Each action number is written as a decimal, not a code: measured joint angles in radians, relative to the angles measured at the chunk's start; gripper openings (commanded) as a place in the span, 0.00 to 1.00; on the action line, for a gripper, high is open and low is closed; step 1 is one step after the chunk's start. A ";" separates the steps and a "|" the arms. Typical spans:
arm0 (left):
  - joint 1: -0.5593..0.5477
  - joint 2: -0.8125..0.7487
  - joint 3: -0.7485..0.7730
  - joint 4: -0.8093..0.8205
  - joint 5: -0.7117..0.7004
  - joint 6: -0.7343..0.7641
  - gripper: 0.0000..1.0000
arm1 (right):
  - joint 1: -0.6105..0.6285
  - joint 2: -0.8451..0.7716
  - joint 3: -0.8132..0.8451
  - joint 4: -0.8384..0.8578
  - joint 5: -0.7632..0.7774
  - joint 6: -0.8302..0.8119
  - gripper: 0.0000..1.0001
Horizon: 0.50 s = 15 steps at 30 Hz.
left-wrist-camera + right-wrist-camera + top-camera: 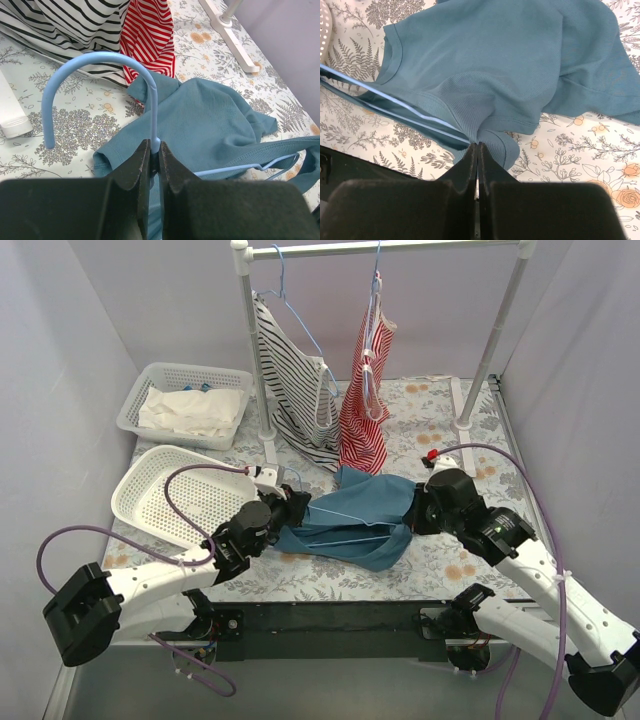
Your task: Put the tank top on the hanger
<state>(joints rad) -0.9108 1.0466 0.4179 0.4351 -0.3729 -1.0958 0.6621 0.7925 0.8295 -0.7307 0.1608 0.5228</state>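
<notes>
The teal-blue tank top lies crumpled on the flowered table between my two grippers. The light-blue wire hanger lies partly inside it, its wire showing in the top view. My left gripper is shut on the hanger's neck just below the hook; it sits at the top's left end. My right gripper is shut on a bunched edge of the tank top, next to the hanger wire, at the top's right end.
A black-and-white striped top and a red-and-white striped top hang from the rail behind. Two white baskets stand at the left, one holding white cloth, the other empty by my left arm. Rack feet stand behind.
</notes>
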 measured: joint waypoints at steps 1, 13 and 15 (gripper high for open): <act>-0.002 0.005 0.000 0.003 0.002 0.002 0.00 | 0.000 0.008 0.004 0.002 -0.006 -0.003 0.01; -0.100 0.145 0.107 0.002 -0.066 0.052 0.00 | 0.000 0.122 0.039 0.129 -0.122 -0.005 0.01; -0.113 0.166 0.136 0.000 -0.092 0.056 0.00 | 0.000 0.134 0.039 0.148 -0.132 -0.003 0.01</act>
<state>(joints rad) -1.0241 1.2129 0.5541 0.4351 -0.4648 -1.0397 0.6621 0.9260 0.8680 -0.5827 0.0292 0.5201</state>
